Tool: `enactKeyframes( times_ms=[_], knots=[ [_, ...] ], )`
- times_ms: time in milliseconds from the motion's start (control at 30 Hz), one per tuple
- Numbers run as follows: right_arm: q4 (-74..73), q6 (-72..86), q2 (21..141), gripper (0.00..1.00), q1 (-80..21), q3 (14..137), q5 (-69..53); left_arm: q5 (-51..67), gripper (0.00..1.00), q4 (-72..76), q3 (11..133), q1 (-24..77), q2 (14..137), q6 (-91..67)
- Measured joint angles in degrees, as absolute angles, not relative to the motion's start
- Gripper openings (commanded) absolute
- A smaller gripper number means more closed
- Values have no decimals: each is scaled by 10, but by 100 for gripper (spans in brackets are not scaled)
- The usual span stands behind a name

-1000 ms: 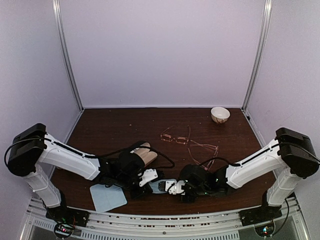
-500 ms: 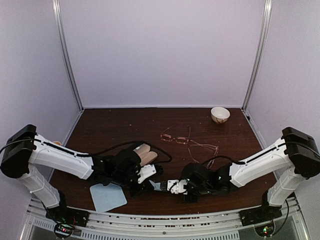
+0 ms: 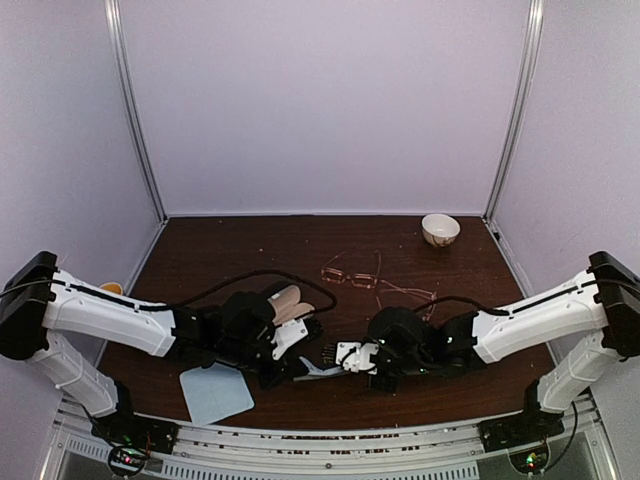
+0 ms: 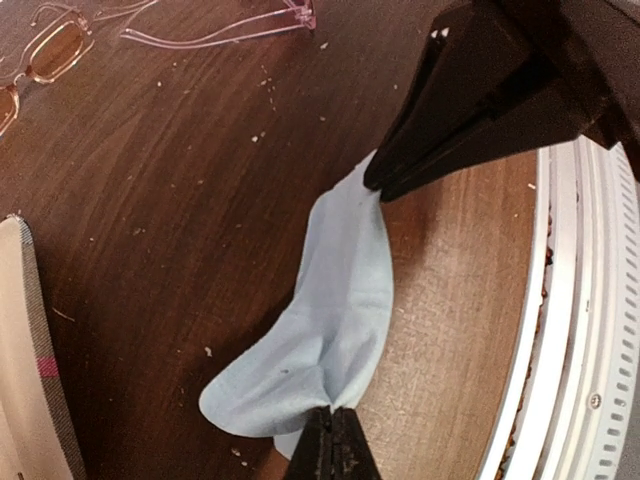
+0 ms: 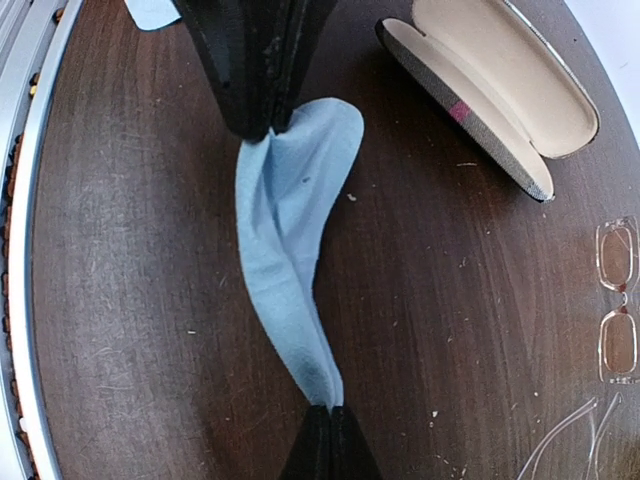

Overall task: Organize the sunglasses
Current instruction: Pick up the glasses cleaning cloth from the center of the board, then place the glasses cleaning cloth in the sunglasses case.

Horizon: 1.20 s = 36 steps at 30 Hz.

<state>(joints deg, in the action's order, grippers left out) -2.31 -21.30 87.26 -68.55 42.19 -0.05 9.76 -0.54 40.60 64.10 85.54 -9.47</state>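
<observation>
Two pairs of thin copper-framed sunglasses lie open on the brown table, one [image 3: 350, 272] behind the other [image 3: 408, 296]. They also show in the left wrist view [image 4: 50, 55] and the right wrist view [image 5: 617, 300]. My left gripper [image 3: 300, 366] and right gripper [image 3: 336, 364] face each other in front of them, each shut on one end of a small light-blue cloth [image 3: 318, 371]. The cloth [image 5: 285, 230] hangs twisted between the tips just above the table. In its own view the left gripper [image 4: 333, 430] pinches a cloth corner [image 4: 335, 320], and in its view the right gripper [image 5: 330, 420] pinches the other end.
An open glasses case [image 3: 290, 305] with a cream lining and a red mark lies beside my left wrist. A second blue cloth [image 3: 215, 392] lies flat near the front edge. A small bowl [image 3: 440, 229] stands at the back right. The metal table rim [image 4: 570, 300] is close.
Both grippers have moved a little away from the front edge with the cloth. The cloth has gone from a wider bunch to a narrow twisted strip between them.
</observation>
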Motion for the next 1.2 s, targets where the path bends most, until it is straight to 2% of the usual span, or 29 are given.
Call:
enactKeyframes(
  times_ms=[500,1200],
  knots=[
    [-58,-238,876,0,-650,489,-4,91,0,-31,415,632,840,-164],
    [-121,-285,1023,0,-593,668,-55,62,0,-117,442,569,840,-263]
  ],
)
